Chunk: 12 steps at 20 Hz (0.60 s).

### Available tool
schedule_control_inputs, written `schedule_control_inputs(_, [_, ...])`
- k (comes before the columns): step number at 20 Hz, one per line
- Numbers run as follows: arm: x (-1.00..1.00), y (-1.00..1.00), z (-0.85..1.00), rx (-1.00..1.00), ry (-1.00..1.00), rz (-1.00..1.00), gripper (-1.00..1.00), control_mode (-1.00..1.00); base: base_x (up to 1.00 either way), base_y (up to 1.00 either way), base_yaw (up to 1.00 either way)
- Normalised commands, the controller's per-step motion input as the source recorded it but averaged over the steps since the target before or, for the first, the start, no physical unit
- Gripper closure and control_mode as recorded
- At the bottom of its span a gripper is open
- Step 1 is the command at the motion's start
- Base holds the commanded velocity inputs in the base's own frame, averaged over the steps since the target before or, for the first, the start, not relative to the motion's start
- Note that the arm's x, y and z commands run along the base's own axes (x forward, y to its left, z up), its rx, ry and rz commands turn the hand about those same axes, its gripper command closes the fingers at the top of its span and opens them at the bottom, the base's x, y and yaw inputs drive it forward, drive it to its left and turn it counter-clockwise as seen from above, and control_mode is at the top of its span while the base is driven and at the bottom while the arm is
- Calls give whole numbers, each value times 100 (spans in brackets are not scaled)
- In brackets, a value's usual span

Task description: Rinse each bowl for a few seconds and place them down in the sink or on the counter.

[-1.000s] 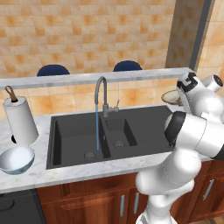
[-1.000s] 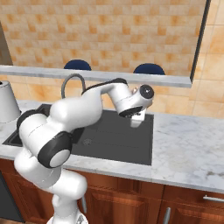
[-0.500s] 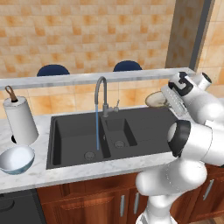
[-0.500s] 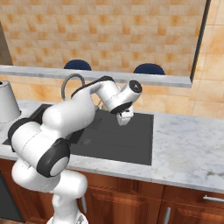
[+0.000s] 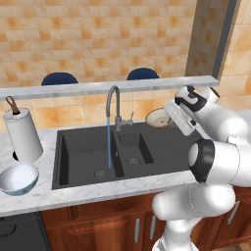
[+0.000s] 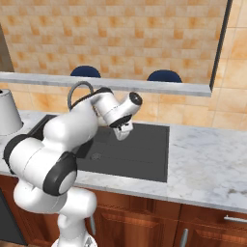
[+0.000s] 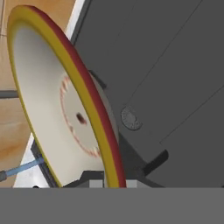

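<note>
Marbled white-grey stone makes up the surface (image 5: 34, 198) around the dark sink (image 5: 78, 147), which serves as landmark; left of the sink, at the front of the surface, sits the pale blue bowl (image 5: 18, 178) with its white inside facing up; just behind it, beside the sink's left edge, stands a white paper-towel roll (image 5: 22, 134) upright on its holder; two dark blue chair tops (image 5: 59, 79) show beyond the ledge behind the sink; at the sink's back rim, between the large basin and the small one, rises the grey gooseneck tap (image 5: 114, 105), and a thin blue stream of water (image 5: 109, 144) falls from its spout into the large basin near the drain; right of the tap, over the sink's right end, the tan bowl (image 5: 158, 117) hangs tilted on edge, clear of the surface; the claw (image 5: 171, 116) is clamped on its rim, seen in the hand view as a yellow and dark red band (image 7: 94, 109); the tap stands between this bowl and the stream.
</note>
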Motion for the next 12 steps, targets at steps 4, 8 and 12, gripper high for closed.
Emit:
schedule_control_inputs(4, [6, 52, -32, 14, -1, 9, 100, -100, 0, 0, 0])
schedule_control_inputs(8, [4, 49, -19, 9, 0, 10, 100, -100, 0, 0, 0])
schedule_control_inputs(12, [6, 51, -23, 8, 0, 9, 100, -100, 0, 0, 0])
